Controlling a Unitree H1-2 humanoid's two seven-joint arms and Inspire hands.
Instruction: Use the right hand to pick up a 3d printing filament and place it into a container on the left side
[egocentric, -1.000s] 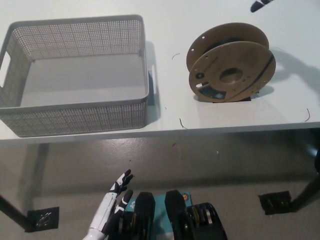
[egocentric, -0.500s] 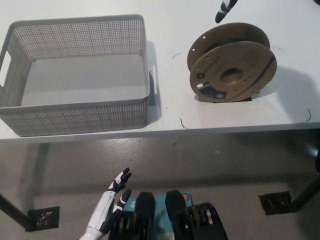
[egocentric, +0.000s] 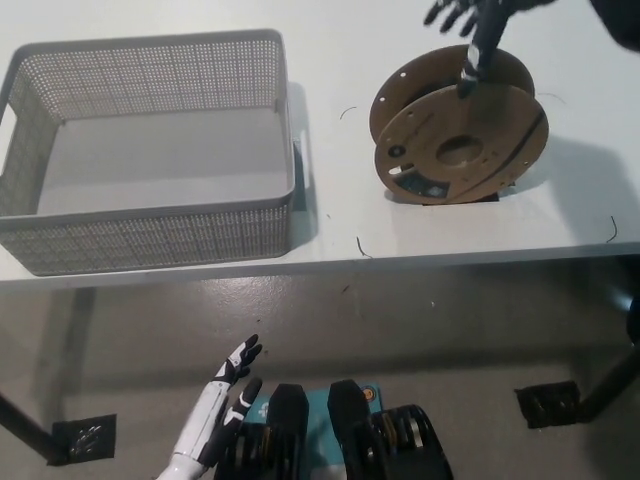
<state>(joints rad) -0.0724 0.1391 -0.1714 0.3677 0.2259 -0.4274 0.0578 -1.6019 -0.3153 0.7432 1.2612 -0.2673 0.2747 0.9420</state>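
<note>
Left hand (egocentric: 232, 385): slim white forearm shell, ending in fingers with black tips and white segments. Right hand (egocentric: 475, 28): black all over, thin jointed fingers, a few pale glints along one finger.

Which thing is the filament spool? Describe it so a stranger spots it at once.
On the white table, look right of the grey mesh basket. The filament spool stands on edge there, under the black right hand. It is the only round brown thing, with cardboard flanges and dark filament wound between them.
</note>
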